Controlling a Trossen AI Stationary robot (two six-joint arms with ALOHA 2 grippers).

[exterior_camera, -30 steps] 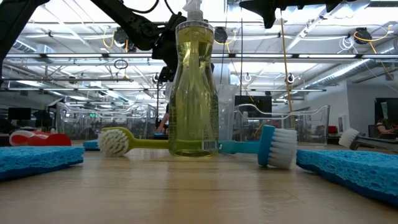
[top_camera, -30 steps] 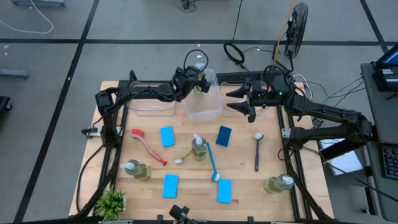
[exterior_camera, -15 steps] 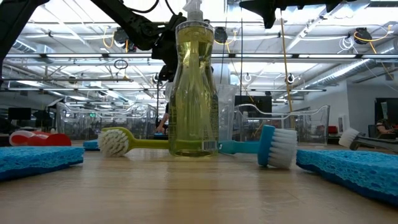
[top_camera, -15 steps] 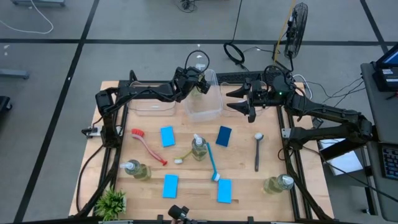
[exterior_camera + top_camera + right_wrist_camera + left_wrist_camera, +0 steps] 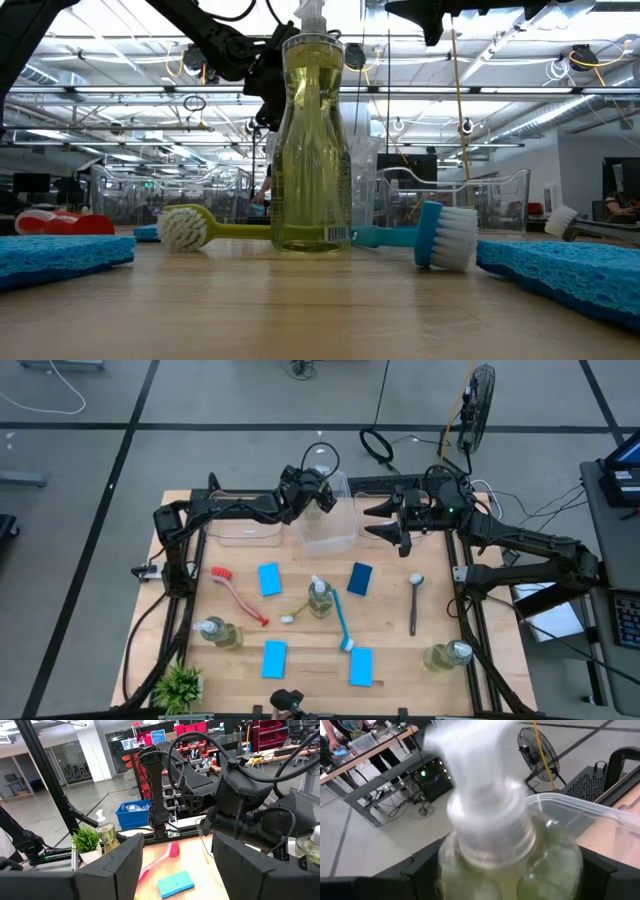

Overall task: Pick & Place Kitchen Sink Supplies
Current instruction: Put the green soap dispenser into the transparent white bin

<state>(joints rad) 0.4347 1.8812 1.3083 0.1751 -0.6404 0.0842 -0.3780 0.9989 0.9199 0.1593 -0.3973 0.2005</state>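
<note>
**Pump bottle held over bin as sink supplies wait on tabletop**

Wooden tabletop [image 5: 400,660], seen from above: a pump bottle [image 5: 510,855] is held by the left gripper [image 5: 318,495] above the rim of a clear bin [image 5: 328,525] at the far side, evidently so that it can be set down inside. The right gripper [image 5: 395,525] hangs just beside the bin with nothing seen between its parted fingers, seemingly kept clear of the drop. Three more bottles, four sponges and four brushes lie spread across the near half, well apart, presumably so each can be reached singly. A second bin [image 5: 248,532] is seen beneath the left arm.
</note>
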